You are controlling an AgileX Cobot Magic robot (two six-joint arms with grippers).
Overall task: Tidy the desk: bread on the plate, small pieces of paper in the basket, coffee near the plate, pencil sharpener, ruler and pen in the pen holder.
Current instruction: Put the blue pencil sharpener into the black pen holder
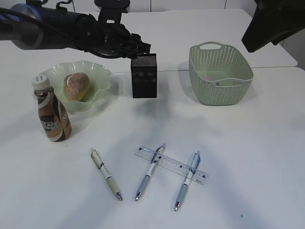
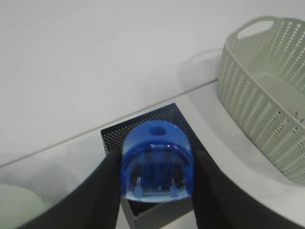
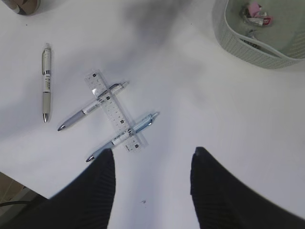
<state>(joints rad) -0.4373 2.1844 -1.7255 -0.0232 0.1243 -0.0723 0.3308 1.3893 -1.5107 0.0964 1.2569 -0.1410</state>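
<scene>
The left gripper [image 2: 157, 191] holds a translucent blue, dome-topped plastic pencil sharpener [image 2: 157, 164] directly above the black perforated-metal pen holder [image 1: 144, 76], its jaws part-closed and pressed against the sharpener's two sides. The sharpener hangs over the holder's open mouth, apparently not yet inside. Right of the pen holder stands a pale green woven-plastic basket [image 1: 220, 74] with scraps of paper [image 3: 257, 13] in its bottom. Left of the holder, a brown bread roll [image 1: 76, 86] sits in a scalloped light-green plate [image 1: 102, 78], with a brown coffee bottle [image 1: 51, 112] just in front of that plate. In front of the holder, well apart from it, lie three pens and a clear plastic ruler [image 1: 170, 165]; the ruler rests across two of them. The right gripper [image 3: 152, 183] hangs high over the desk to the right of that cluster with jaws spread and nothing between them. To finish this step cleanly, the sharpener looks best centred over the opening and lowered a little before release, so it drops in rather than clipping the rim and bouncing onto the white desk [image 1: 248, 157].
</scene>
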